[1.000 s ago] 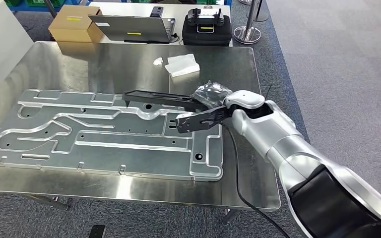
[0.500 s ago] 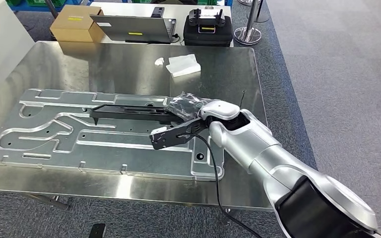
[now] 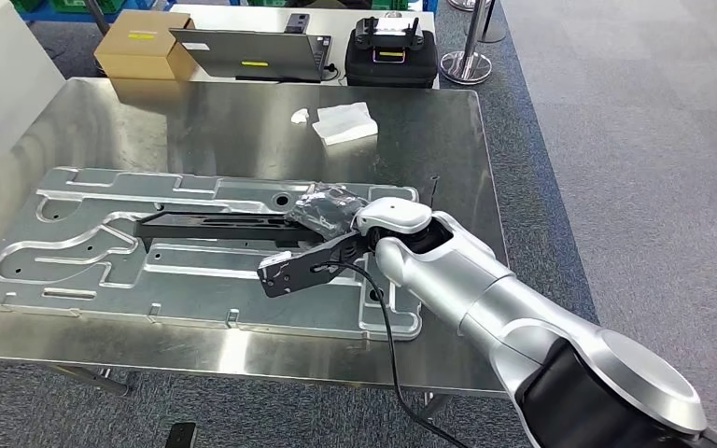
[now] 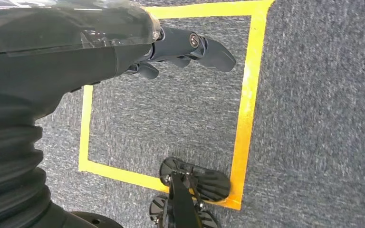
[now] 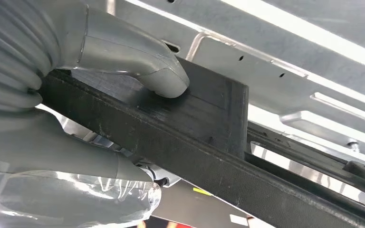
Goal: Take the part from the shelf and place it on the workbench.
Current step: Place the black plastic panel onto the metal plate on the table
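Note:
My right hand (image 3: 331, 207), wrapped in clear plastic, grips one end of the long black part (image 3: 215, 224). The part reaches out to the left, level, low over the grey machined metal plate (image 3: 84, 233) that lies on the steel workbench (image 3: 196, 121); I cannot tell whether it touches the plate. In the right wrist view the grey thumb (image 5: 133, 52) presses on the black part (image 5: 195, 142) with the plate's ribs behind it. My left hand (image 4: 190, 47) hangs over the carpet, its dark fingers holding nothing.
A white cloth (image 3: 344, 121) lies at the back of the bench. Behind it another table carries a cardboard box (image 3: 140, 42), a laptop (image 3: 247, 51) and a black case (image 3: 390, 51). Yellow tape (image 4: 247, 95) marks the floor.
My right arm has carried the black part leftward and toward me, so it now sits over the middle of the metal plate. The grip is unchanged.

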{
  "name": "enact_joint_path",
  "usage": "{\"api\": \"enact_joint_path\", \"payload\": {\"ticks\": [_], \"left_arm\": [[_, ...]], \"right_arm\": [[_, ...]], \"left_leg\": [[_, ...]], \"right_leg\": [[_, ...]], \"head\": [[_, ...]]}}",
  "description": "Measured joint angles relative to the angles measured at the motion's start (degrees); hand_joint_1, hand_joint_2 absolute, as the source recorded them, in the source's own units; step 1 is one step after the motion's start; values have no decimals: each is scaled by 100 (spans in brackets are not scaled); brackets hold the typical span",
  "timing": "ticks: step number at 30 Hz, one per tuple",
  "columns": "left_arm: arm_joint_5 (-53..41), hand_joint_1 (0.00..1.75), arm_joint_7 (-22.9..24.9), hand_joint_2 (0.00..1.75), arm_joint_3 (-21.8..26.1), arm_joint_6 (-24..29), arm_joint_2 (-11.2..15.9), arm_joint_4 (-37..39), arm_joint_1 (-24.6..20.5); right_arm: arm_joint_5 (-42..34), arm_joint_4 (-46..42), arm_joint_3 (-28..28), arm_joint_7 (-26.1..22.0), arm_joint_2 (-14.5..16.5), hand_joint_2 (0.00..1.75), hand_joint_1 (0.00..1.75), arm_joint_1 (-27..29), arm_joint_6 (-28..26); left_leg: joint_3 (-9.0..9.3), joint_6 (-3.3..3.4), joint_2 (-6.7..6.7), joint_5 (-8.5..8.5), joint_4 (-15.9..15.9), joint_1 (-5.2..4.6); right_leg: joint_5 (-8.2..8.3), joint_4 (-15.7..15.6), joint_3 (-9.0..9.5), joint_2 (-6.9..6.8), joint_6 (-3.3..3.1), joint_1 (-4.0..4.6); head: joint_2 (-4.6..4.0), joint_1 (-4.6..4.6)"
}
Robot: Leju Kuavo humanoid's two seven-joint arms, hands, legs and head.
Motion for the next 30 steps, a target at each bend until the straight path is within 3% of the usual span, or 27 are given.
{"api": "enact_joint_path", "payload": {"ticks": [11, 22, 26, 30], "left_arm": [[-226, 0, -31, 175, -8, -39, 46, 0, -6], [-429, 0, 278, 175, -121, -58, 107, 0, -11], [-429, 0, 295, 175, -150, -62, 110, 0, -8], [-427, 0, 330, 175, -153, -79, 110, 0, -8]], "right_arm": [[-182, -74, 388, 38, 2, 175, 175, 10, -63], [-184, -262, 559, -47, 12, 175, 175, 94, -32], [-184, -345, 616, -57, 13, 175, 0, 105, -15], [-182, -469, 662, -55, 14, 175, 0, 118, 23]], "left_leg": [[0, 0, 0, 0, 0, 0], [0, 0, 0, 0, 0, 0], [0, 0, 0, 0, 0, 0], [0, 0, 0, -1, 0, 0]], "right_leg": [[0, 0, 0, 0, 0, 0], [0, 0, 0, 1, 0, 0], [-1, 0, -1, 1, -1, 0], [-1, 0, 0, 1, -1, 0]], "head": [[0, 0], [0, 0], [0, 0], [0, 0]]}}
